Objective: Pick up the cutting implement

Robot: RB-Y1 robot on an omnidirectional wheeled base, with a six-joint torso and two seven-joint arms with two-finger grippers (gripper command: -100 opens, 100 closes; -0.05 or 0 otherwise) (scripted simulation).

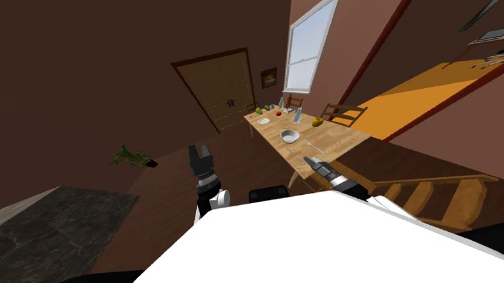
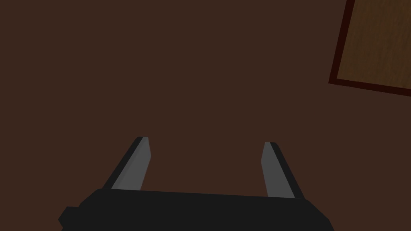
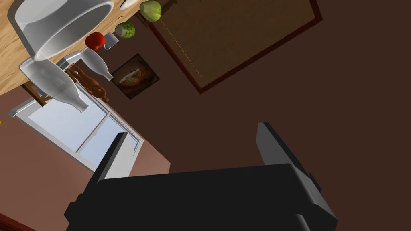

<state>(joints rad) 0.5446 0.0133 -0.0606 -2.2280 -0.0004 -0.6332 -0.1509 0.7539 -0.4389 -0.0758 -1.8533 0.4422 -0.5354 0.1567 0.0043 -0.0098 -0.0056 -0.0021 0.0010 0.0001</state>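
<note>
Approach pose: right gripper [image 1: 311, 160], spread and empty, points at the table's [image 1: 341, 140] near end, likely for the thin utensil [image 1: 314, 146] by the bowl [image 1: 289, 136]; left gripper [image 1: 199, 151], also spread, idles aside.

The room is dim and brown. The window [image 1: 311, 51] in the right-hand wall is the brightest patch. Walls splay toward the corners.

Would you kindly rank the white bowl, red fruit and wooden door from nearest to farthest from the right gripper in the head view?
1. White bowl, on the table just beyond the right gripper.
2. Red fruit, near the table's far end.
3. Wooden door, in the far wall.
</note>
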